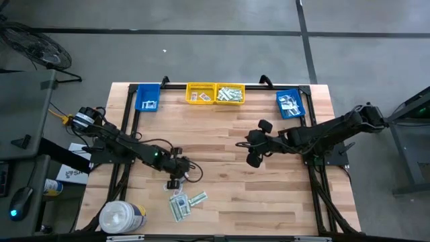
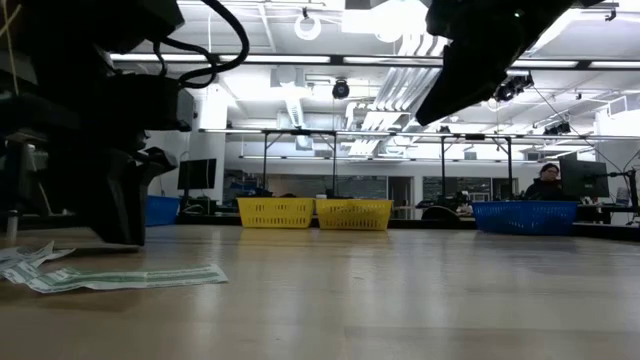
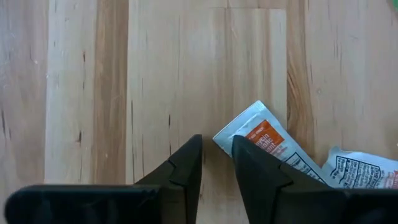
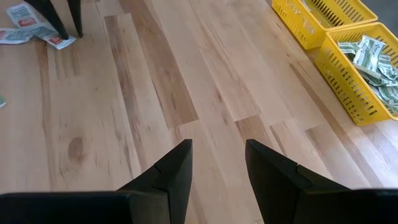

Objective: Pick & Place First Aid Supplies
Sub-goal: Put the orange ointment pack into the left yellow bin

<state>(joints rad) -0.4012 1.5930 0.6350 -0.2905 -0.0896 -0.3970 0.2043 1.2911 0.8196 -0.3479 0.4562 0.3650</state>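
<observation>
Left wrist view shows the left gripper (image 3: 216, 163) with jaws slightly apart on the wood, holding nothing; the red-marked packet (image 3: 264, 138) reaches into the gap with one corner. Farther off, the right gripper (image 4: 217, 165) waits, jaws apart.

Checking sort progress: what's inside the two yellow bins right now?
In the right wrist view, the nearer yellow bin holds a heap of green-white strip packets. The farther yellow bin holds two small packets, as the high view shows.
</observation>
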